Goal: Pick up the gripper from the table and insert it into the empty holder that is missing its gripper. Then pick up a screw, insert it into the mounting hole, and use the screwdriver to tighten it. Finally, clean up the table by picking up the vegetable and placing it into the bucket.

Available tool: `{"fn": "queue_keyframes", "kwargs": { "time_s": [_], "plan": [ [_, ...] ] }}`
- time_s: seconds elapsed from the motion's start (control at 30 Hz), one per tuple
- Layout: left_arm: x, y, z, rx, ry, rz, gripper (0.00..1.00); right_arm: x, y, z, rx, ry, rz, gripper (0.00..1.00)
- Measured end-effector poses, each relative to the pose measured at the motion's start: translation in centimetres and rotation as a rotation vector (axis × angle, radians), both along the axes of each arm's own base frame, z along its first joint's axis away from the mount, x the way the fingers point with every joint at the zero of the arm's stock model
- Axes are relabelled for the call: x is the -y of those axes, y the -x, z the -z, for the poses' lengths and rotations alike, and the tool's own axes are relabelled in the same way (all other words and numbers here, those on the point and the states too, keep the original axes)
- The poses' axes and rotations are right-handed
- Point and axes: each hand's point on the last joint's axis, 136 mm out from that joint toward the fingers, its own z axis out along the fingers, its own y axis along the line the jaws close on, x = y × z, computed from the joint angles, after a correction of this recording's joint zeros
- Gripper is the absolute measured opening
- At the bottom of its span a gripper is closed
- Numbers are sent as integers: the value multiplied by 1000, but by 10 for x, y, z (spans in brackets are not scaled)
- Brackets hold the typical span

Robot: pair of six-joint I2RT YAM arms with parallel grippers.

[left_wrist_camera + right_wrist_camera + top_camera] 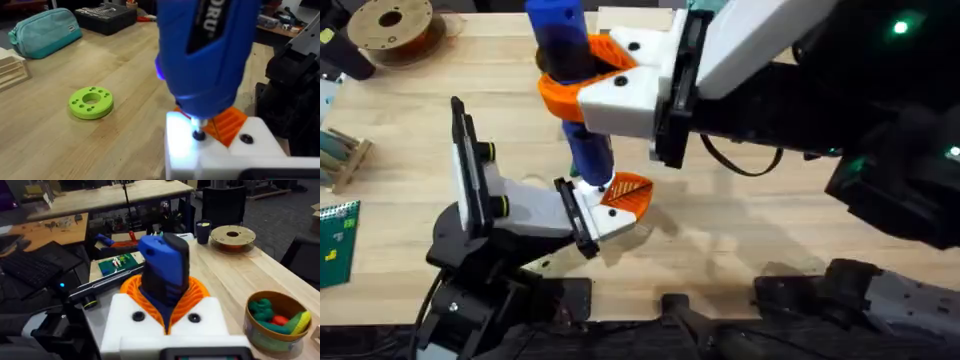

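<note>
The right gripper (582,82) is seen closed around the blue screwdriver (570,60), its orange ribbed pads (165,300) pressed to the barrel roughly mid-body, and the tool is held upright with its narrow tip pointing down. Directly beneath that grip, the tip (198,134) is set onto a screw in the white holder (220,152), with the orange gripper finger (628,192) already seated in it. That mount is presented by the left gripper (582,220); its own fingers are shut. The screwdriver is judged rigid, fairly heavy, smooth-sided plastic, so a firm mid-barrel hold is best kept, lest it twist under torque. Farther out on the tabletop (750,215), off beside the right gripper, the bucket (277,322) is seen with coloured toy pieces inside.
</note>
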Motion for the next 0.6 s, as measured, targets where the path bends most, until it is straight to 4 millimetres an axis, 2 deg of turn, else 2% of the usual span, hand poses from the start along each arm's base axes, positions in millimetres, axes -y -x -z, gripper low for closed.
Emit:
{"fn": "queue_keyframes", "kwargs": {
  "time_s": [0.27, 0.5, 0.6],
  "plan": [
    [0, 0, 0, 0, 0, 0, 4, 0, 0, -2, 6, -7, -2, 29],
    [0, 0, 0, 0, 0, 0, 4, 2, -2, -37, 76, -134, 2, 29],
    [0, 0, 0, 0, 0, 0, 4, 5, -5, -39, 84, -140, 11, 29]
  ]
}}
